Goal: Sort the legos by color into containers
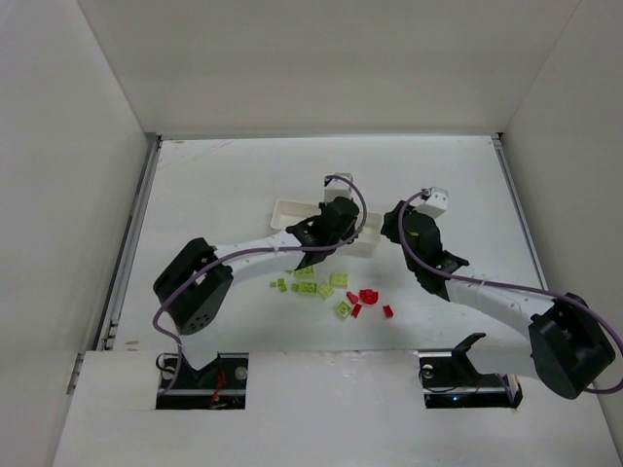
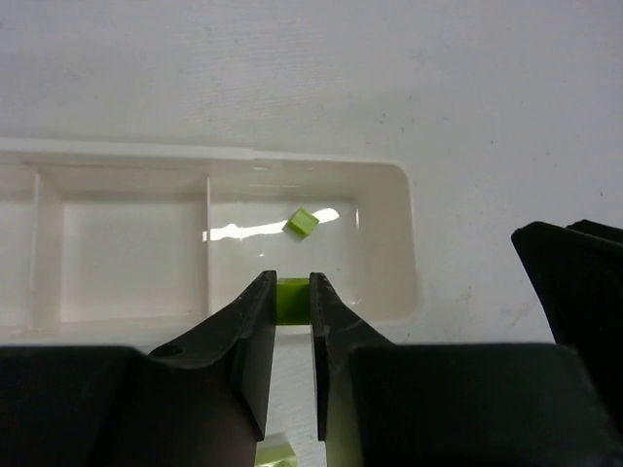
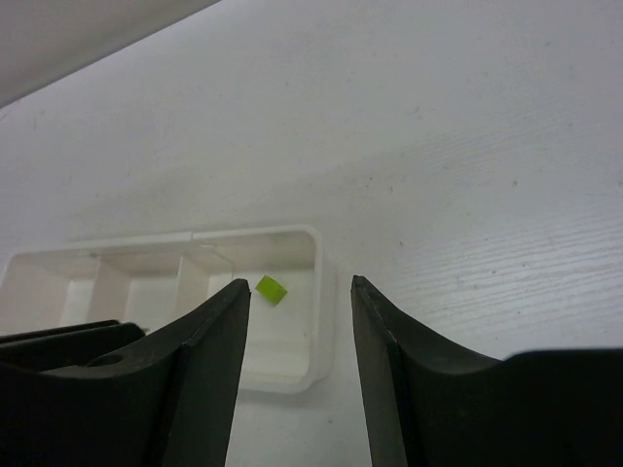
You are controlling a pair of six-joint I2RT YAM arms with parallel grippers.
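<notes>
White matte table (image 1: 224,175), faintly grained, boxed in by plain white walls (image 1: 78,146). Two black-and-white arms reach to mid-frame in the top view. Tray (image 2: 411,243) — long, shallow, glossy white plastic with rounded corners and thin dividers — lies at frame centre, partly under the left arm.

Left gripper (image 2: 293,284): jaws narrow, pinching a green brick (image 2: 292,301) by its flat sides. It hangs over the near rim of the tray's right-end compartment, as the left wrist view has it. Right gripper (image 3: 300,292): jaws apart, nothing between them, just beside that same tray end.

Legos (image 1: 326,287) lie scattered on the table below the tray in the top view, greens to the left, reds (image 1: 367,296) to the right. One loose green (image 2: 303,222) lies tilted in the right-end compartment.

Handling, by judgement: the bricks weigh almost nothing and are hard, slick and square-edged. Take one across two parallel side faces, centred — an off-centre squeeze may flick it out. Dropped on glossy plastic, one is likely to bounce or skid, so release low.
</notes>
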